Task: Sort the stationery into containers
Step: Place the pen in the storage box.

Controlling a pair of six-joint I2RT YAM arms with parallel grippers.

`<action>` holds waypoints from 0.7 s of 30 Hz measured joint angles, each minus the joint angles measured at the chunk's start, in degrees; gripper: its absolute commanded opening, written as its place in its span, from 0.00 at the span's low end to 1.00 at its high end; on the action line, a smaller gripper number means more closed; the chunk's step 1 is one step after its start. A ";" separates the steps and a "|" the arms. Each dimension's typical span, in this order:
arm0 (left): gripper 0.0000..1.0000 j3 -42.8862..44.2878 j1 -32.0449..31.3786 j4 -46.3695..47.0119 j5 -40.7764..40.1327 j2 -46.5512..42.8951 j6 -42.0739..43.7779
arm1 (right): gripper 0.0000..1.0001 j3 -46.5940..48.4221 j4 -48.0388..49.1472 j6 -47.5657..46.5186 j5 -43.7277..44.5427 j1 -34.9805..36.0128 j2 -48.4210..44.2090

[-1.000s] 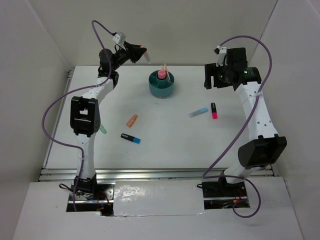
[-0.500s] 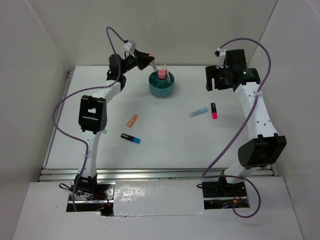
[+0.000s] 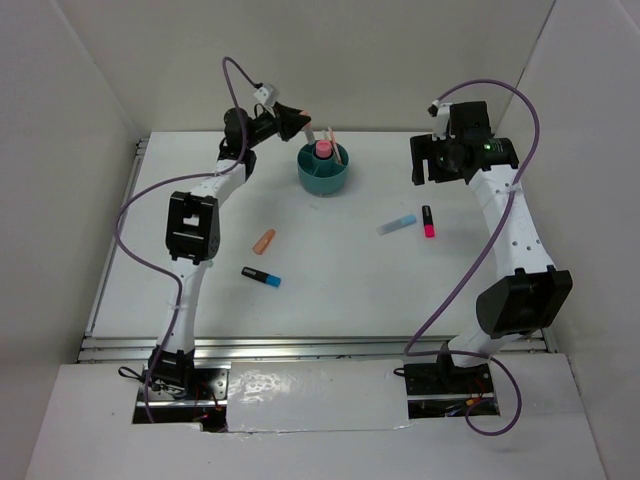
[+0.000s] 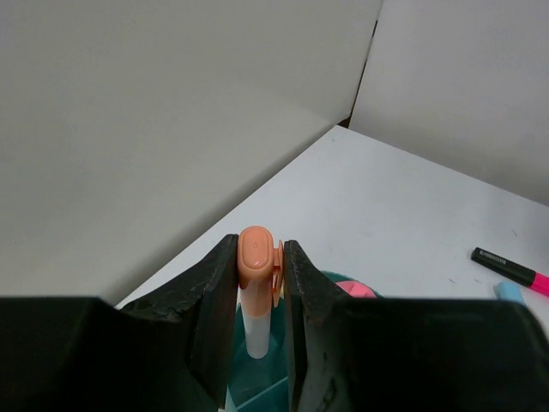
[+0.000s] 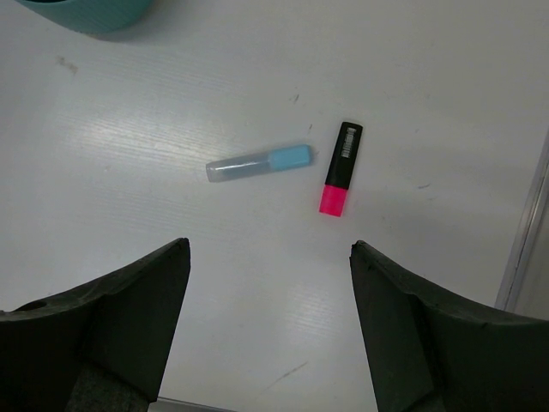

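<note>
My left gripper [image 3: 300,122] is shut on an orange-capped pen with a white barrel [image 4: 255,257]. It holds the pen upright just over the left side of the round teal organizer [image 3: 322,183]. The pen's lower end points into a teal compartment [image 4: 257,378]. A pink piece [image 3: 323,149] stands in the organizer's centre well. My right gripper [image 5: 270,249] is open and empty, high above a blue-capped pen [image 5: 262,162] and a pink-and-black highlighter [image 5: 338,178]. An orange stub [image 3: 264,241] and a black-and-blue marker [image 3: 261,276] lie on the table towards the left.
White walls close in the table at the back and on both sides. A metal rail [image 5: 525,232] runs along the table's right edge. The organizer's edge [image 5: 86,13] shows at the top left of the right wrist view.
My left gripper has carried the orange-capped pen a little to the right and down, towards the organizer's rim. The right arm has hardly moved.
</note>
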 measured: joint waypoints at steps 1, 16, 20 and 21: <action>0.01 0.00 -0.17 -0.20 0.00 0.07 0.13 | 0.82 0.00 0.02 -0.09 0.00 0.00 0.00; 0.48 0.00 -1.46 -1.73 -0.46 1.46 1.77 | 0.79 -1.92 -0.24 -2.80 -0.31 2.38 0.31; 0.68 0.00 -1.38 -2.16 -0.48 1.64 2.36 | 0.77 -1.95 -0.26 -3.89 -0.24 2.82 0.66; 0.69 -0.02 -1.25 -2.08 -0.46 1.64 2.56 | 0.77 -1.95 -0.26 -4.28 -0.20 2.89 0.70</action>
